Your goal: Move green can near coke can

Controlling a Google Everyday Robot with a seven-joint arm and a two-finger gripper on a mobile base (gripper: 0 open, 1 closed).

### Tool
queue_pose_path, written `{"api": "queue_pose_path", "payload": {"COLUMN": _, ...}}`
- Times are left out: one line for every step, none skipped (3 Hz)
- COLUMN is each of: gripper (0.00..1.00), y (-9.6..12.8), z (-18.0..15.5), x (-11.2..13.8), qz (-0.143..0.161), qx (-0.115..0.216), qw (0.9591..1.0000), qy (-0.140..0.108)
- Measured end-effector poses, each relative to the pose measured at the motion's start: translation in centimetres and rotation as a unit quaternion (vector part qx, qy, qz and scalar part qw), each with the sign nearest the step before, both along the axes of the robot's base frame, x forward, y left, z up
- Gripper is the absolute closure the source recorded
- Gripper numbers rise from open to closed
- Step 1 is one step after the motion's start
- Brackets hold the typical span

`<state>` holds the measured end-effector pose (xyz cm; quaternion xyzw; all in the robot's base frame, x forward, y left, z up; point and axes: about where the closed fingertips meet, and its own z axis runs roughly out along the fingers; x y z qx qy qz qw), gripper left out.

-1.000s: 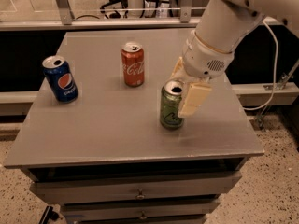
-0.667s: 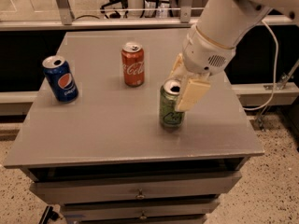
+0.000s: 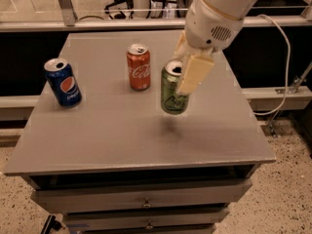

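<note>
Green can [image 3: 173,99] clamped in pincer [image 3: 178,79], hanging above counter [image 3: 97,140], just right of coke can [image 3: 138,68]. Carry step still under way. Next: carry farther back, release.

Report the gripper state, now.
Gripper: shut on the olive-green aluminium drink can, gripping its upper part and holding it just above the grey tabletop.

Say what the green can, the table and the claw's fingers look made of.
Green can: thin metal, likely aluminium, with a silver rim and glossy printed wall. Table: grey matte top, laminate or painted metal; cannot tell. Claw, holding the can above the table: fingers look cream matte plastic.
</note>
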<state>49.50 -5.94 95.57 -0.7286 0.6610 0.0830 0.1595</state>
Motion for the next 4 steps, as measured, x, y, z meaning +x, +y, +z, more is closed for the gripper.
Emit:
{"api": "queue_pose_path", "payload": {"gripper": 1.0, "y": 0.7, "z": 2.1, "x": 2.4, "qz": -0.027, "qx": 0.009, "qw": 0.9994, "qy": -0.017}}
{"api": "queue_pose_path", "payload": {"gripper": 1.0, "y": 0.3, "z": 2.6, "x": 5.0, "qz": -0.065, "qx": 0.023, "qw": 0.9975, "qy": -0.016}}
{"api": "queue_pose_path", "payload": {"gripper": 1.0, "y": -0.7, "z": 1.6, "x": 7.6, "qz": -0.107, "qx": 0.023, "qw": 0.994, "qy": -0.007}}
{"api": "queue_pose_path", "payload": {"gripper": 1.0, "y": -1.4, "z": 0.1, "x": 9.7, "qz": -0.137, "qx": 0.019, "qw": 0.9904, "qy": 0.008}}
